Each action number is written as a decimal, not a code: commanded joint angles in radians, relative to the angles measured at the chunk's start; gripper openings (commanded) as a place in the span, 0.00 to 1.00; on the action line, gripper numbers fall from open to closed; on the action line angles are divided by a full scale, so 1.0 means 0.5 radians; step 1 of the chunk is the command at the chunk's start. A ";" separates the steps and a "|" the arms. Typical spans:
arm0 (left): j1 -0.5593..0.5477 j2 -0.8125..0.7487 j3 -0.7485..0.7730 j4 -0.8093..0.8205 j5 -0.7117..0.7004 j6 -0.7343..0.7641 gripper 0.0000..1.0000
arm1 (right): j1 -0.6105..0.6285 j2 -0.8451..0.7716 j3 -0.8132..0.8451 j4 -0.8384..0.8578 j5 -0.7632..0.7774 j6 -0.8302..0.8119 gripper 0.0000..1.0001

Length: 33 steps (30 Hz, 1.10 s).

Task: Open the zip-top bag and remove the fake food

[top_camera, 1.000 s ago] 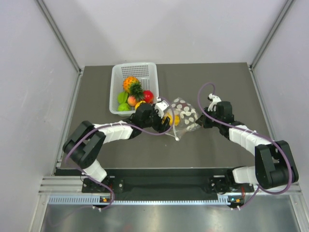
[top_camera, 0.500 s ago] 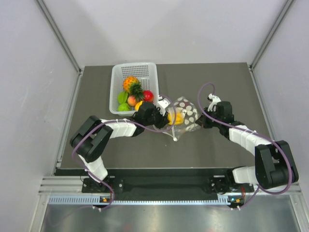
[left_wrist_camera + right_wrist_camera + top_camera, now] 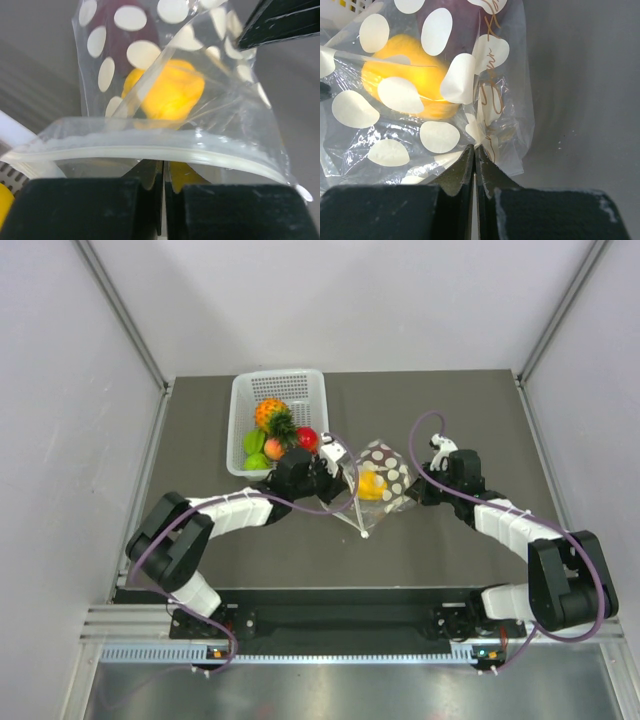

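The left gripper point(image 3: 163, 172) is shut in the open mouth of the zip-top bag point(image 3: 388, 472); only the right gripper point(image 3: 475, 154) is clamped on it, the fake food point(image 3: 170, 92) not yet removed.

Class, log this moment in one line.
left claw: shut in mouth of clear polka-dot zip-top bag | right claw: shut on bag | yellow plastic pepper: inside

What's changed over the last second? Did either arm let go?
The left gripper, shut in the zip-top bag's open mouth, pulled slightly back toward the white basket; the yellow bell pepper now sits further right. The right gripper stayed clamped, unmoved.
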 commanded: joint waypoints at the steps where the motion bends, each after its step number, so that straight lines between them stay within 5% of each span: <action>1: 0.012 -0.084 -0.012 0.037 0.126 -0.005 0.10 | -0.033 -0.013 0.019 0.069 -0.023 -0.027 0.00; 5: 0.012 0.023 -0.027 0.203 0.185 -0.146 0.48 | -0.033 -0.007 0.026 0.076 -0.051 -0.021 0.00; 9: 0.012 0.109 -0.039 0.387 0.185 -0.247 0.59 | -0.033 0.002 0.041 0.066 -0.072 -0.024 0.04; 11: 0.012 0.128 -0.033 0.473 0.185 -0.293 0.61 | -0.033 -0.016 0.059 0.030 -0.079 -0.027 0.27; 15: 0.012 0.174 -0.009 0.562 0.157 -0.342 0.67 | -0.030 -0.114 0.081 -0.001 -0.048 -0.024 0.51; 22: 0.018 0.272 0.089 0.590 0.188 -0.379 0.72 | -0.033 -0.102 0.240 0.005 -0.030 -0.006 0.54; 33: 0.033 0.441 0.197 0.660 0.249 -0.450 0.77 | -0.027 0.397 0.519 0.152 -0.094 -0.018 0.57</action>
